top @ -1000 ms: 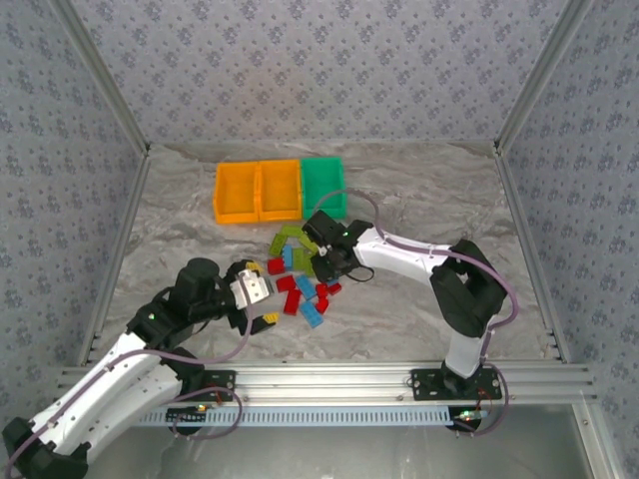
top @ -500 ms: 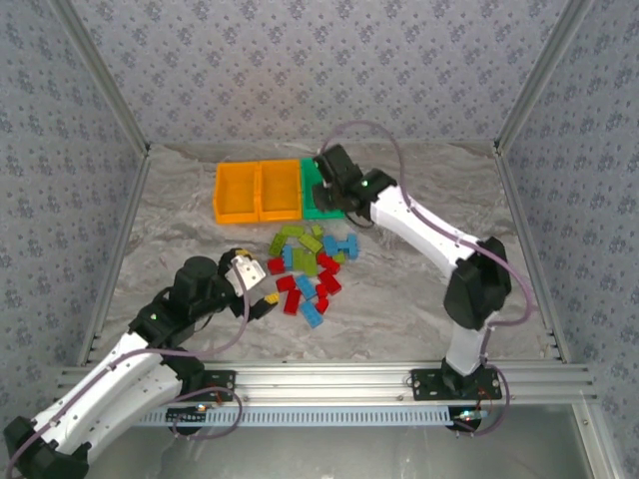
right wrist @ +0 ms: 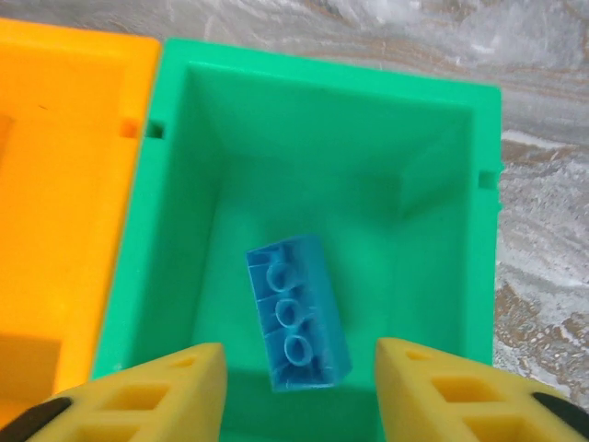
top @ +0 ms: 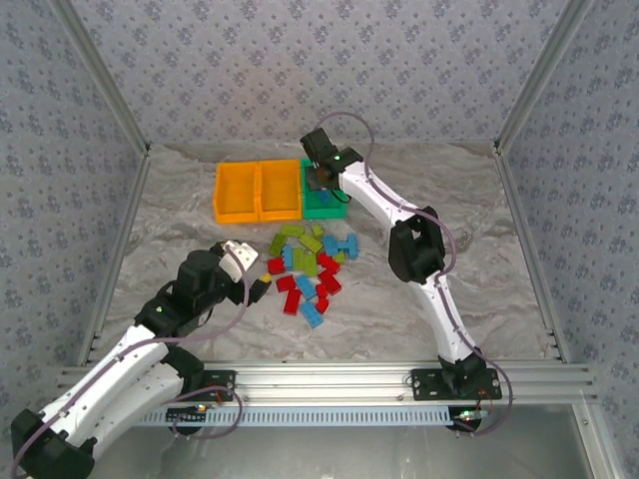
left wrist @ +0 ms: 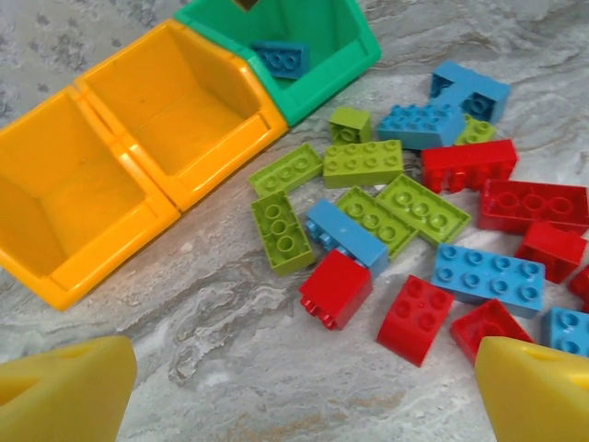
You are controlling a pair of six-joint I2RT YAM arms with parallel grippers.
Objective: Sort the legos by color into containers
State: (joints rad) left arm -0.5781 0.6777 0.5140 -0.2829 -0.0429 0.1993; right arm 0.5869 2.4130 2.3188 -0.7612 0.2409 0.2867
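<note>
Legos (left wrist: 421,208): one blue brick (right wrist: 296,315) lies underside-up on the floor of the green bin (right wrist: 322,64). The right claw (right wrist: 299,396) hangs directly above it, fingers parted, gripping nothing.

Judgement: the drop looks complete. Sound practice is to lift straight up, with the fingers kept apart and clear of the bin walls, before swinging back to the pile. Blue should go only to this bin.

The left claw (left wrist: 299,396) is spread wide and empty, well above the table (left wrist: 230,313) at the pile's near edge. A red brick (left wrist: 336,288) looks the cleanest pick.

Containers: both orange bins (left wrist: 216,138) stand beside the green one, touching in a row, with nothing inside. The remaining red, blue and lime bricks lie loose on the table near the bins.
</note>
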